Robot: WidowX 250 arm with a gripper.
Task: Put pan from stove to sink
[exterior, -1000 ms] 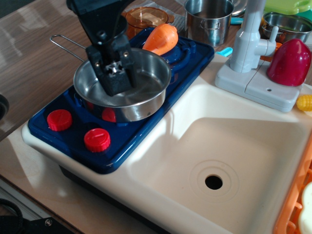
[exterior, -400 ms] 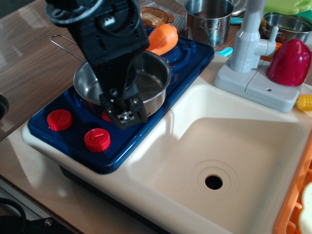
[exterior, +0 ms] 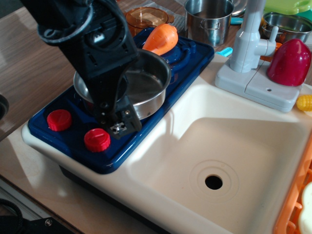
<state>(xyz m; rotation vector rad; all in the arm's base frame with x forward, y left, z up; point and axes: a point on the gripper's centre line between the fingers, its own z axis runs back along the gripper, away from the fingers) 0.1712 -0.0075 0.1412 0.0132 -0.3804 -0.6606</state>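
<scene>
The shiny steel pan sits on the front burner of the dark blue stove. Its wire handle is hidden behind my arm. My black gripper points down at the pan's near rim, just above the two red knobs. Its fingertips show as one dark block against the pan's front wall, so I cannot tell whether they are open or around the rim. The cream sink with its black drain hole lies to the right, with nothing in it.
An orange toy vegetable lies on the stove's back burner. A taller steel pot and an amber bowl stand behind it. The grey faucet, a red object, a steel bowl and an orange rack line the sink's edges.
My gripper moved from inside the pan toward the front, down to its near rim, and my arm now hides the handle. The pan has not moved.
</scene>
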